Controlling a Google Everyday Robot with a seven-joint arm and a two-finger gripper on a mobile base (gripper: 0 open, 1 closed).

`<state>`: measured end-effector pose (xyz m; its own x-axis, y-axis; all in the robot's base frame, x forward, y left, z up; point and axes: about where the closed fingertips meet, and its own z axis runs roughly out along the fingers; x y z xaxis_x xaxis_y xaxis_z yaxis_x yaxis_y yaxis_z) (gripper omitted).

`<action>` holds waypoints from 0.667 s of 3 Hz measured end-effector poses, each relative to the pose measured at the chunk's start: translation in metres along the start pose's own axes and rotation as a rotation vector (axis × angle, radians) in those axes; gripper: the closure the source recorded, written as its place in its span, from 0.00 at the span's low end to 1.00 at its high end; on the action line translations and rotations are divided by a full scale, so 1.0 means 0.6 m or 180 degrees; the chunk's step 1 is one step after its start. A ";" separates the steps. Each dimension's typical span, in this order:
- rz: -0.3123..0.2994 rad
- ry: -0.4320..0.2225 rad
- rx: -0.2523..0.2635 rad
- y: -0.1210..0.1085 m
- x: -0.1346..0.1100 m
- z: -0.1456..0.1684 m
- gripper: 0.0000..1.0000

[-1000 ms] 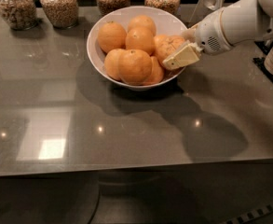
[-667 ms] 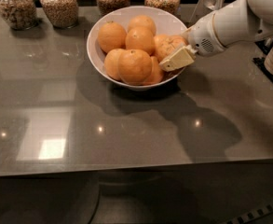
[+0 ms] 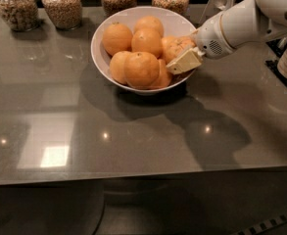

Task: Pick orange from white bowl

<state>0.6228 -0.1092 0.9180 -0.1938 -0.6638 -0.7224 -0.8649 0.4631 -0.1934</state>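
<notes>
I am working in dim, warm light from overhead, which leaves a bright square patch of glare point(image 3: 55, 155) and a few pinpoint reflections on the dark glossy counter point(image 3: 148, 180). The white bowl point(image 3: 128, 14) and the gripper point(image 3: 178, 58), at the bowl's right side against the orange point(image 3: 178, 45), cast broad soft shadows toward me.

A glossy grey countertop point(image 3: 133, 141) carries bright light reflections, with four filled glass jars point(image 3: 62, 6) along its back.
</notes>
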 end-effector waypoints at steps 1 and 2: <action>-0.0078 -0.0139 0.0043 0.003 -0.032 -0.033 0.99; -0.0157 -0.0345 0.0100 0.012 -0.066 -0.089 1.00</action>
